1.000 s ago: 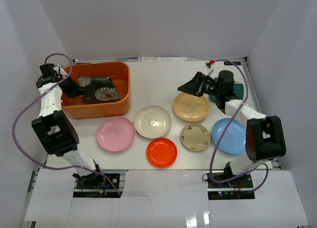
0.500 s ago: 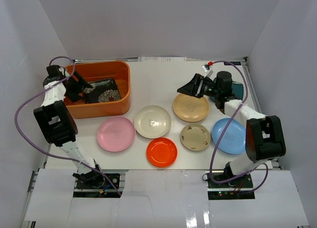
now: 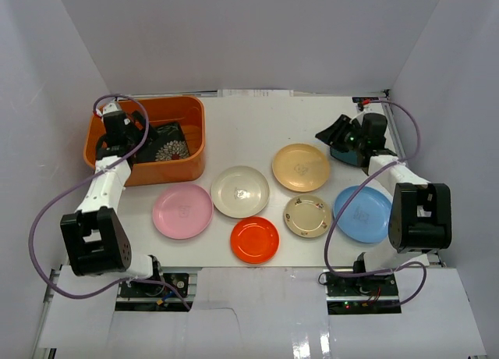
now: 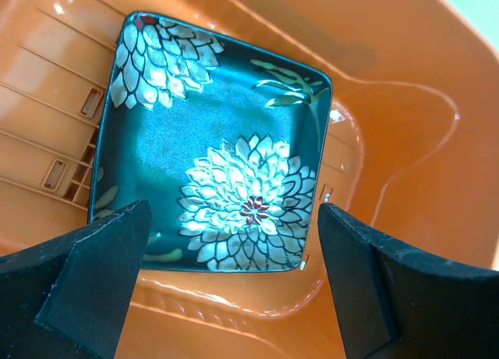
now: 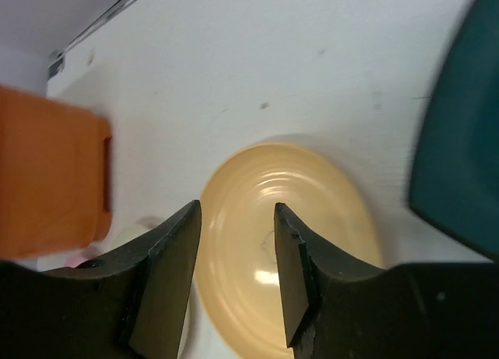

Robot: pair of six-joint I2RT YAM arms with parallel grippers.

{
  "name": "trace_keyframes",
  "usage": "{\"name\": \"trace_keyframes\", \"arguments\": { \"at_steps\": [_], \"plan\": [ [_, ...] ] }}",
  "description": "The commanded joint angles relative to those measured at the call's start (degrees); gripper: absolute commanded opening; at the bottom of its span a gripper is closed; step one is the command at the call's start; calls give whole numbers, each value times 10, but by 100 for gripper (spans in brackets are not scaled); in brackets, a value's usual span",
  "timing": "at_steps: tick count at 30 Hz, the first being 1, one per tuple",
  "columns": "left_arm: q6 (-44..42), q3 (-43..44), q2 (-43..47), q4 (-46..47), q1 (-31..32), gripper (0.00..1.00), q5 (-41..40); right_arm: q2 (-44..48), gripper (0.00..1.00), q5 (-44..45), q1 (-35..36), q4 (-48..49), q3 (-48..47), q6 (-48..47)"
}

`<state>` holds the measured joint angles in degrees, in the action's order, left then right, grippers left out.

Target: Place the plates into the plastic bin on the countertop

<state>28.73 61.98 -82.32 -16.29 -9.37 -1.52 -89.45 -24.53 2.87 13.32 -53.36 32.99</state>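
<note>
The black floral square plate lies flat on the slotted floor of the orange plastic bin. My left gripper hangs open above the plate's near edge, holding nothing. In the top view the left gripper is over the left side of the bin. My right gripper hovers at the back right, jaws partly open and empty. Past the right gripper I see the tan plate, and the dark teal plate at the right edge. All of this stands on the white countertop.
On the countertop in front of the bin lie the pink plate, cream plate, orange-red plate, tan plate, beige patterned plate and light blue plate. White walls stand on three sides.
The left gripper has opened, let the black floral plate go inside the bin and lifted off it. The right arm has swung right, away from the tan plate, its jaws narrowing.
</note>
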Motion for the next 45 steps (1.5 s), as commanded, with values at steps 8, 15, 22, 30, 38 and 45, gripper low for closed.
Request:
{"name": "trace_keyframes", "arguments": {
  "at_steps": [8, 15, 22, 30, 38, 45],
  "plan": [
    [28, -45, 80, 85, 34, 98, -101, 43, 73, 197, -167, -24, 35, 15],
    [-40, -33, 137, 117, 107, 98, 48, -4, 76, 235, -230, -59, 11, -26],
    [-57, -2, 141, 123, 203, 98, 248, -92, 69, 130, -261, -54, 5, -1],
    [-32, -12, 128, 158, 261, 98, 359, -161, 58, 78, -265, 22, 14, 52],
    [-4, -16, 97, 182, 264, 98, 379, -202, 8, 7, -267, 170, 47, 163],
    [69, 47, 30, 173, 264, 98, 431, -94, 8, -55, -246, 281, 37, 240]
  ]
}}
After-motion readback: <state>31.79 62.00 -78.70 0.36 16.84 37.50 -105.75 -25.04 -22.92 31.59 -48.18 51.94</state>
